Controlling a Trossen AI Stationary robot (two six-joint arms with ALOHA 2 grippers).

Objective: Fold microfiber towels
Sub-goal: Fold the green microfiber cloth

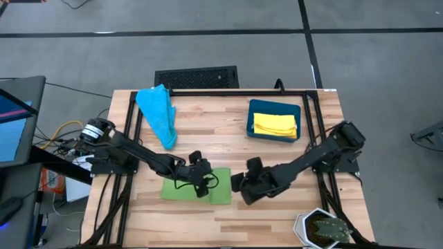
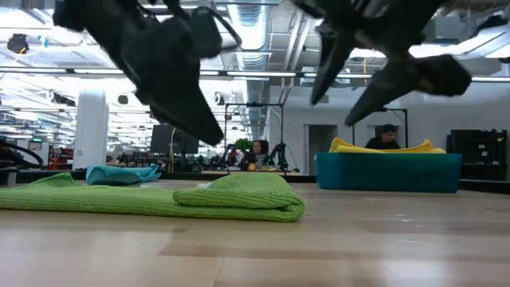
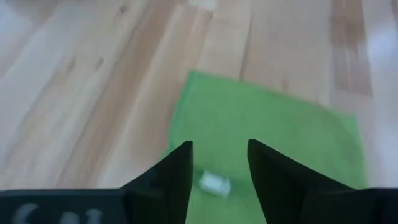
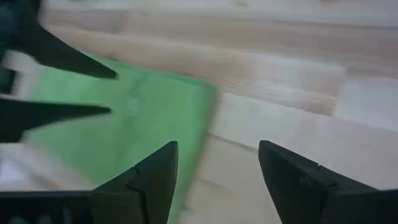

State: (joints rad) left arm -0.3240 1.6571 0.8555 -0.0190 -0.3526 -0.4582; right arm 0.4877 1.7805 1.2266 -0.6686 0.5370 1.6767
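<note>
A green microfiber towel (image 1: 181, 189) lies flat on the table's near middle, with its right end (image 2: 247, 191) folded over on itself. My left gripper (image 1: 206, 183) hovers open just above the towel's folded part, a white tag (image 3: 214, 182) showing between its fingers (image 3: 177, 174). My right gripper (image 1: 243, 194) stands open off the towel's right edge (image 4: 208, 118), above bare wood; in the low view (image 2: 331, 112) it is clear of the cloth. A light blue towel (image 1: 158, 114) lies bunched at the far left. Yellow towels (image 1: 275, 124) rest in the bin.
A dark teal bin (image 1: 275, 107) stands at the far right of the table. A pot with a plant (image 1: 322, 228) sits at the near right corner. A black frame (image 1: 228, 92) runs along the table's far edge and sides. Bare wood lies near the front edge.
</note>
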